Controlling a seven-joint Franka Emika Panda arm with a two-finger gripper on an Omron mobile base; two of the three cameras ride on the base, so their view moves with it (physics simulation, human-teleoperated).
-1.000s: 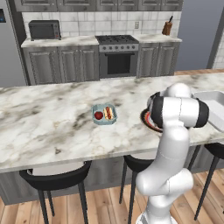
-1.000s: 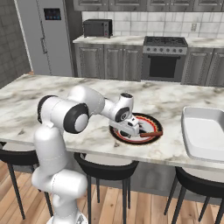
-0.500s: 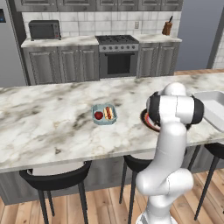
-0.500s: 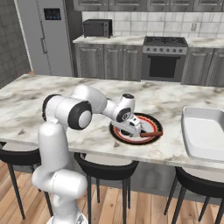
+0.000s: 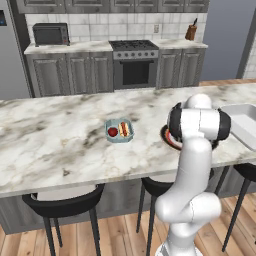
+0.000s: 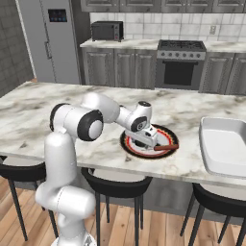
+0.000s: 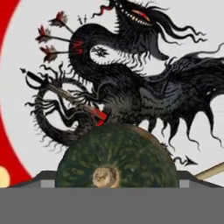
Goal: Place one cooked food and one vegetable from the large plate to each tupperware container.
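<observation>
The large plate (image 6: 166, 153), with a black rim, a red ring and a dark dragon figure (image 7: 131, 78) on white, lies on the marble island; the arm hides most of the plate (image 5: 165, 136) in the left base view. A round dark-green squash (image 7: 116, 157) with a tan stem sits on it. My gripper (image 6: 143, 140) points down at the plate and stands open, with one fingertip (image 7: 47, 180) on each side of the squash. A brown sausage (image 6: 166, 147) lies on the plate's right side. The pale-blue tupperware container (image 5: 119, 131) holds a red vegetable and a sausage. The white one (image 6: 225, 145) is at the right.
The island's front edge runs just below the plate, with black bar stools (image 6: 116, 183) under it. A stove (image 5: 135, 65) and grey cabinets line the back wall. Bare marble stretches to the left of the blue container.
The hand has shifted slightly to the right over the plate and its jaws have drawn a little closer together. Plate and containers have not moved.
</observation>
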